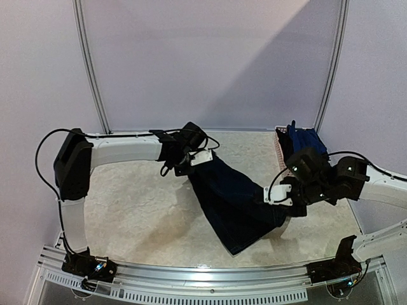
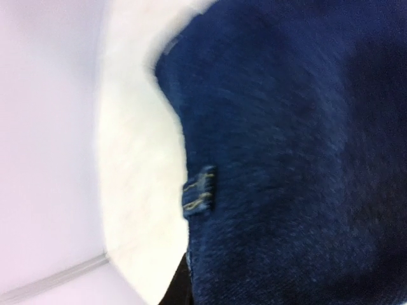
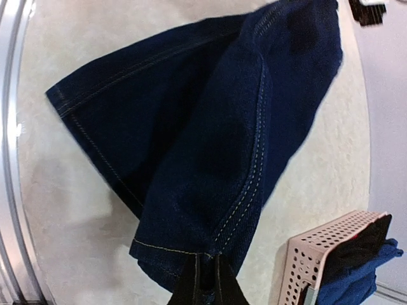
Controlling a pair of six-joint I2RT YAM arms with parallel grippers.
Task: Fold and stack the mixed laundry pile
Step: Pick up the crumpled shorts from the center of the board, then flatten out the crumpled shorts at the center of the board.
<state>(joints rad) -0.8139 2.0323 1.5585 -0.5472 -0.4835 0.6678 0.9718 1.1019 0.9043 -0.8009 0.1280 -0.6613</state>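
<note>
A dark navy denim piece (image 1: 235,203) hangs stretched between my two grippers above the table. My left gripper (image 1: 191,166) is shut on its upper end; in the left wrist view the denim (image 2: 292,159) with a belt loop fills much of the frame and hides most of the jaws. My right gripper (image 3: 208,279) is shut on the hem (image 3: 172,251) at the seam; from above it (image 1: 280,202) is at the denim's right edge. More laundry, blue (image 1: 305,140) and black, sits in the pink basket. The printed T-shirt and the striped piece are not recognisable.
The pink perforated basket (image 1: 280,149) stands at the table's back right, also in the right wrist view (image 3: 318,254). The table has a cream textured cover (image 1: 127,210). A metal rail (image 1: 203,273) runs along the near edge. Pale walls stand behind.
</note>
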